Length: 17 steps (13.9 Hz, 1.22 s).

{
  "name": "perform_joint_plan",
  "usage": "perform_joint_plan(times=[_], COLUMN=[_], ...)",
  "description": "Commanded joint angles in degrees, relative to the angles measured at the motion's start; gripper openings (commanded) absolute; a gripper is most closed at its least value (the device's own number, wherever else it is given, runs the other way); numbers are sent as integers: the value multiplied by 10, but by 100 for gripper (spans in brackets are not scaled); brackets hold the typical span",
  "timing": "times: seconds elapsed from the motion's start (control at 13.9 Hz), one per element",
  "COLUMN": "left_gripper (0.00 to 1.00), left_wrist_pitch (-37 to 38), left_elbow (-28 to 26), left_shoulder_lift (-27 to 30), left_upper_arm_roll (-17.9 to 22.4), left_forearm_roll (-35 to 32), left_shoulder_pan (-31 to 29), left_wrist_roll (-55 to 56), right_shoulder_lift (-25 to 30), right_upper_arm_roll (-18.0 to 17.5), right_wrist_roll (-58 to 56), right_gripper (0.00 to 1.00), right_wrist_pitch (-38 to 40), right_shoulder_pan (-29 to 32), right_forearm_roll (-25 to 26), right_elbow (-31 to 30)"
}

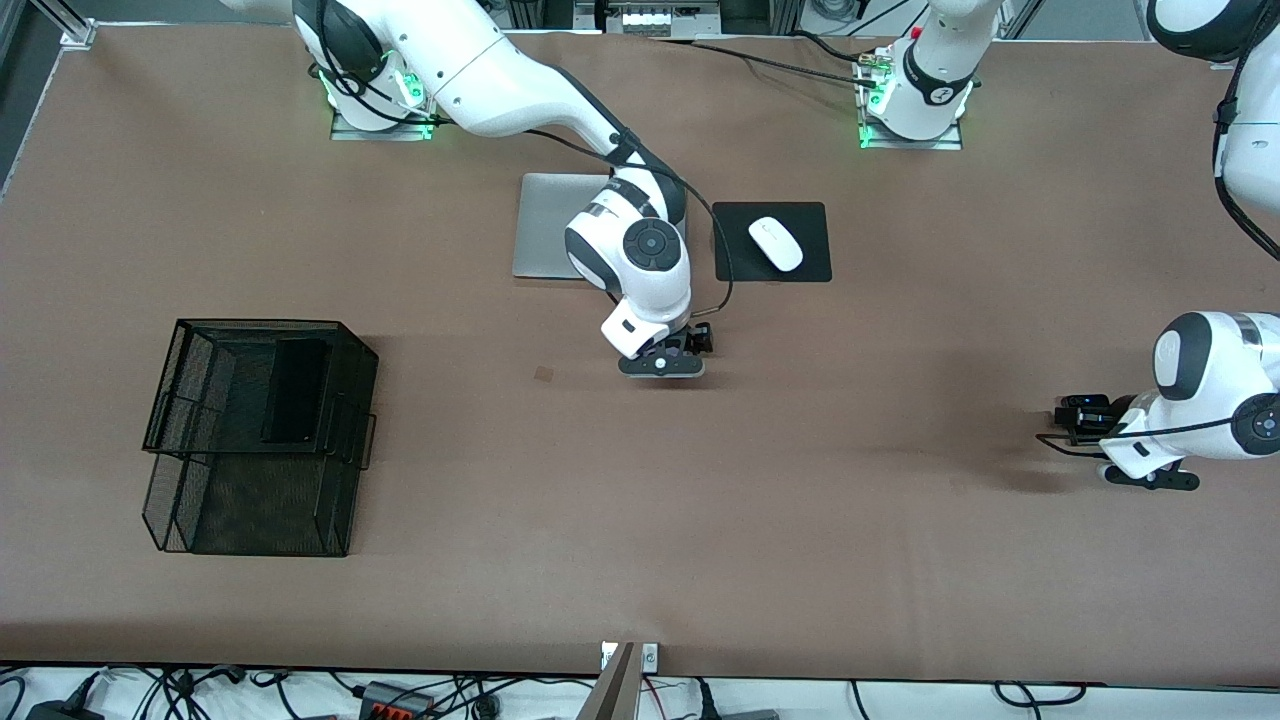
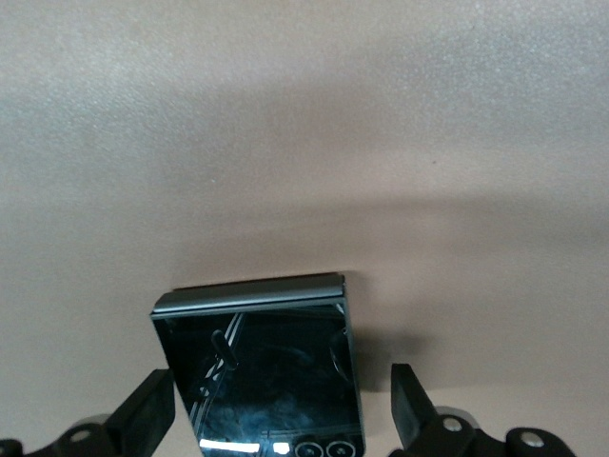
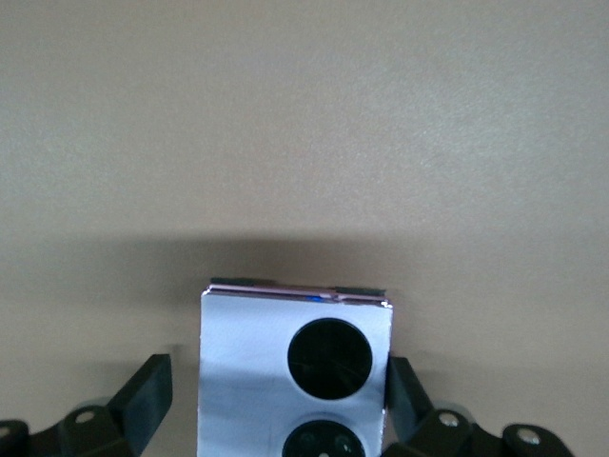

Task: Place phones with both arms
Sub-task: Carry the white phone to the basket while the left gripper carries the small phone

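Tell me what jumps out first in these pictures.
Each arm's end effector straddles a small phone with fingers open: the right end effector around a lilac phone mid-table, the left end effector around a black phone toward the left arm's end. A black mesh basket with a long black phone sits toward the right arm's end.

Left claw, right claw open.

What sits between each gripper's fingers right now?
Left wrist view: the black phone lies between the left gripper's open fingers. Right wrist view: the lilac phone lies between the right gripper's open fingers.
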<state>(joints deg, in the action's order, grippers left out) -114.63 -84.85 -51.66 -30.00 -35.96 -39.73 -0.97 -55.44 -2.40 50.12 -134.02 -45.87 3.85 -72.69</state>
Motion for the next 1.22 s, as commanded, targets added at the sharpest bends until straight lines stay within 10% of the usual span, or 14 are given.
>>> perform_joint_plan(times=[0.0, 0.36, 0.65, 1.15], left_gripper=[100, 98, 28, 23], left_wrist_pitch=[-18, -18, -17, 114], left_elbow=[-1, -1, 0, 16], left_shoulder_lift=[-14, -14, -10, 13], left_upper_arm_roll=[-5, -5, -7, -126], left_forearm_roll=[-11, -11, -5, -3], left_shoulder_pan=[-15, -15, -15, -11], left_wrist_roll=[-13, -14, -34, -38], right_shoulder_lift=[-12, -12, 1, 114], right_upper_arm_roll=[6, 6, 6, 62], right_wrist_roll=[14, 12, 11, -53], right_gripper=[100, 100, 33, 28], right_wrist_pitch=[7, 21, 70, 183], right_shoulder_pan=[-9, -10, -8, 57], right_forearm_roll=[26, 35, 35, 34], right_elbow=[14, 13, 15, 15])
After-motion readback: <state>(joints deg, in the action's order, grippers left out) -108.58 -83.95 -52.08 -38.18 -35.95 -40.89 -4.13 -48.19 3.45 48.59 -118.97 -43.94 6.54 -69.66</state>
